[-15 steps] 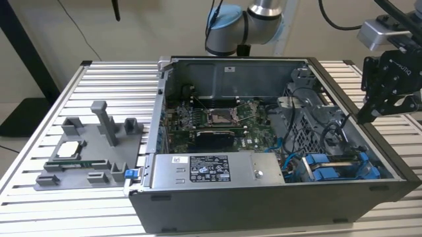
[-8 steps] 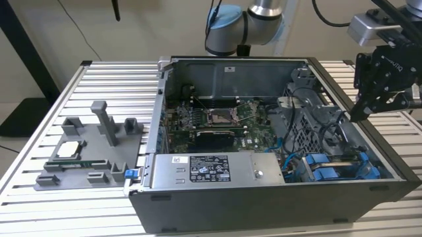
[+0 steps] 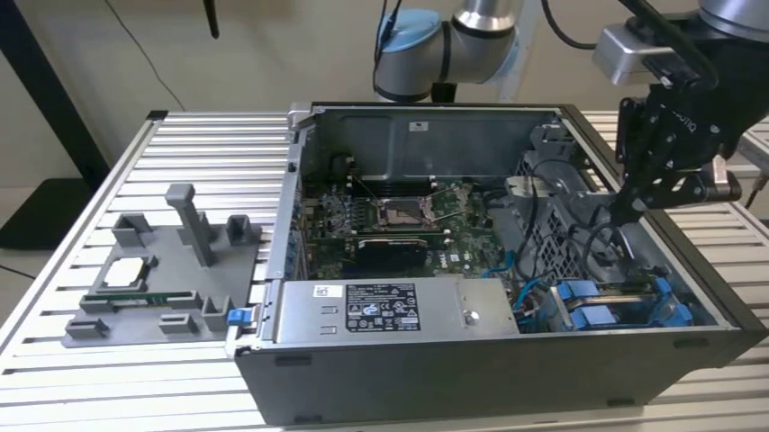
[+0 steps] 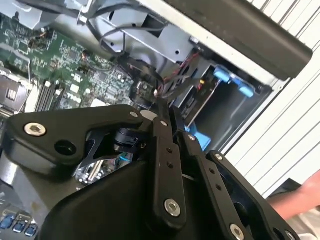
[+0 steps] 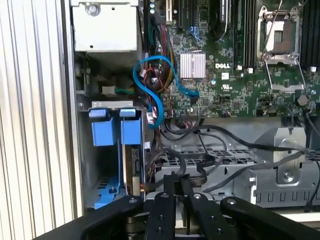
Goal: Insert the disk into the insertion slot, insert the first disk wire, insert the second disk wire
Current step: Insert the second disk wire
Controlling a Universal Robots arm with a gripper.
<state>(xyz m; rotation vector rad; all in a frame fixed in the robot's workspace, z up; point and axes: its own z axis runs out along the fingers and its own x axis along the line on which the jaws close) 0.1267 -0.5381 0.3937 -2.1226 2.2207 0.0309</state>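
The disk [image 5: 134, 172] stands on edge inside the insertion slot [image 5: 87, 165], under its blue carrier tabs [image 5: 131, 132]. In the exterior view the slot [image 3: 676, 290] sits at the case's near corner on the exterior view's right, with blue trim [image 3: 597, 317]. My gripper [image 3: 621, 214] hangs over the cable bundle just behind that bay. Its fingers [image 5: 173, 186] are shut and pinch a black disk wire [image 5: 192, 164] that loops around the tips. In the second wrist view the gripper [image 4: 161, 106] points at the wire's black connector [image 4: 144, 90].
The open case holds a green motherboard [image 3: 397, 220] with a silver processor socket [image 3: 401, 211], a grey power-supply box [image 3: 384, 309] at the front and a blue data cable [image 5: 152, 85]. A grey parts fixture [image 3: 168, 270] lies on the slatted table. A hand [image 4: 300, 200] shows beside the case.
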